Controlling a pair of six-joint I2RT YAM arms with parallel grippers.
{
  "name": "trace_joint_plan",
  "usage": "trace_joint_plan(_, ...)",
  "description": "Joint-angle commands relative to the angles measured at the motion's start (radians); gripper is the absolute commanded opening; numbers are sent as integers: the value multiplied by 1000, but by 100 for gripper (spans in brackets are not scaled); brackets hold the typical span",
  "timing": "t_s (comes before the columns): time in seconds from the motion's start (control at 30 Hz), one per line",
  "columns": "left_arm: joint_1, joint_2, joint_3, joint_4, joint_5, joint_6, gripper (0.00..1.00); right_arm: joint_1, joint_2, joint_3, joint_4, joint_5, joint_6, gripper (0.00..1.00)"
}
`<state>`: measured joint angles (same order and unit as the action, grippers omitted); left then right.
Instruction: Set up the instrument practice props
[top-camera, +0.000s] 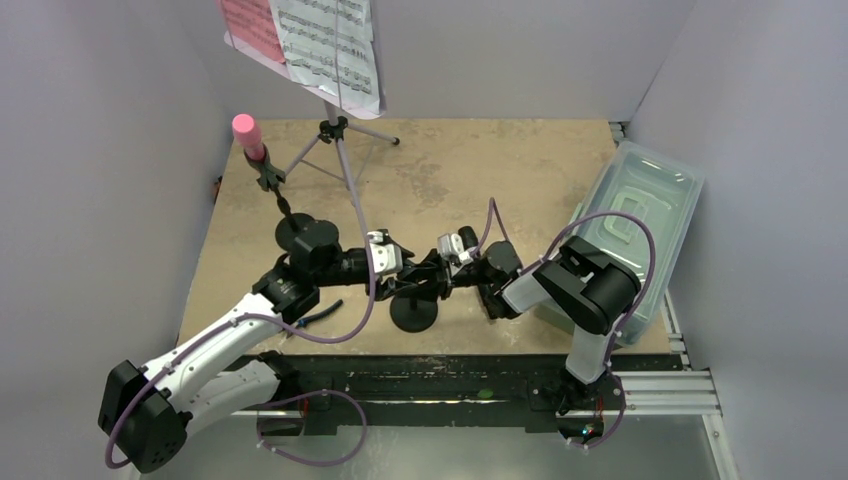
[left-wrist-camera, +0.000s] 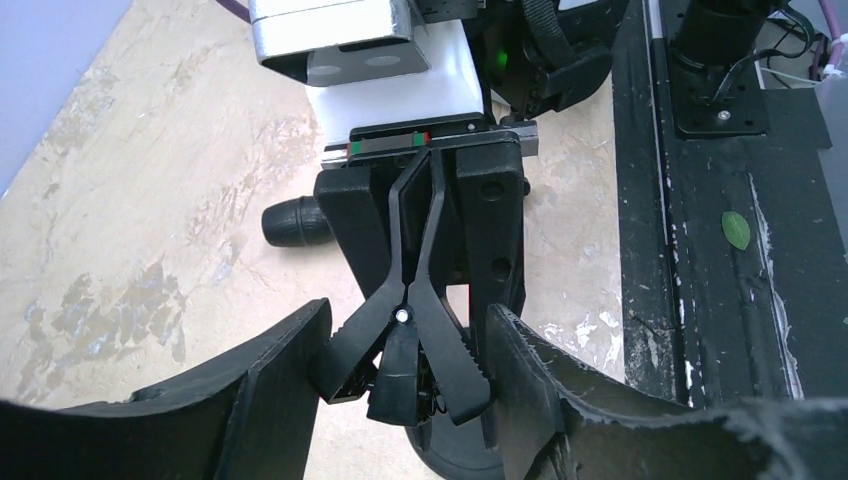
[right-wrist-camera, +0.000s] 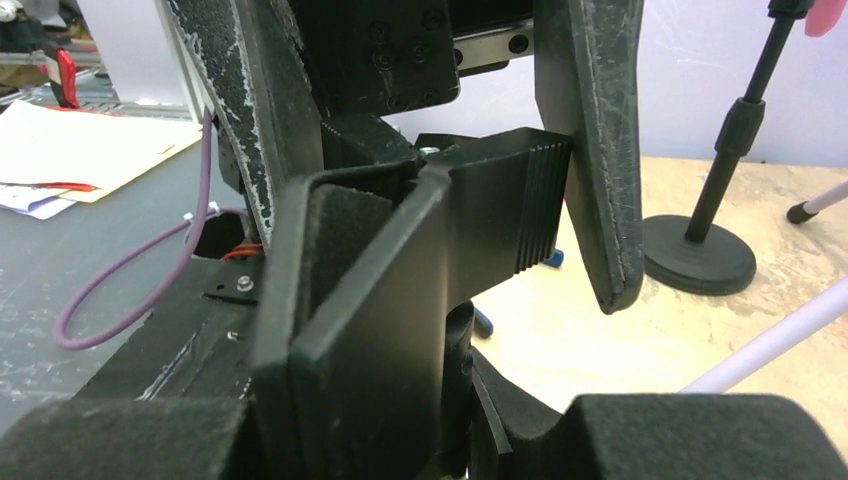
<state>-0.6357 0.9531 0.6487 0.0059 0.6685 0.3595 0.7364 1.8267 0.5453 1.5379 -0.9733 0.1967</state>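
Note:
A black round-based pole (top-camera: 413, 315) stands near the table's front, topped by a black spring clip (left-wrist-camera: 402, 330). My left gripper (left-wrist-camera: 408, 318) is closing on the clip's splayed handles, both fingers touching them. My right gripper (left-wrist-camera: 425, 215) faces it, nearly shut, its fingers pressing on the clip's long arms. A black microphone (left-wrist-camera: 297, 222) lies on the table beyond. At the back left a pink microphone (top-camera: 247, 135) sits clipped on a second pole (right-wrist-camera: 740, 130). The music stand (top-camera: 340, 160) holds white pages (top-camera: 335, 45) and pink pages (top-camera: 250, 30).
A clear plastic tub (top-camera: 640, 215) lies at the right edge, beside the right arm. Blue-handled pliers (top-camera: 320, 312) lie by the left arm near the front edge. A tripod leg (right-wrist-camera: 770, 340) slants close to my right gripper. Walls close in on three sides.

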Motion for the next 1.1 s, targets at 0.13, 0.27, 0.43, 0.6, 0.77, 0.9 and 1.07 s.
trace_joint_plan(0.13, 9, -33, -9, 47, -16, 16, 54, 6, -86, -30, 75, 18, -64, 0)
trace_joint_plan(0.27, 8, -30, -3, 30, -32, 22, 32, 7, -156, -84, 6, 168, -68, 54)
trace_joint_plan(0.43, 8, -63, -28, 51, -39, 7, 34, 7, -301, -180, -182, 335, -62, 99)
trace_joint_plan(0.6, 8, -76, -31, 55, -29, -5, 37, 9, -520, -224, -536, 490, -56, 99)
trace_joint_plan(0.77, 7, -83, -10, 21, -77, -15, 5, 8, -749, -166, -1034, 722, -28, 99)
trace_joint_plan(0.9, 8, -121, -44, 51, -97, -36, 0, 5, -865, -70, -1358, 1194, 238, 99)
trace_joint_plan(1.07, 8, -131, -51, 59, -101, -50, 0, 1, -801, 90, -1522, 1484, 278, 99)
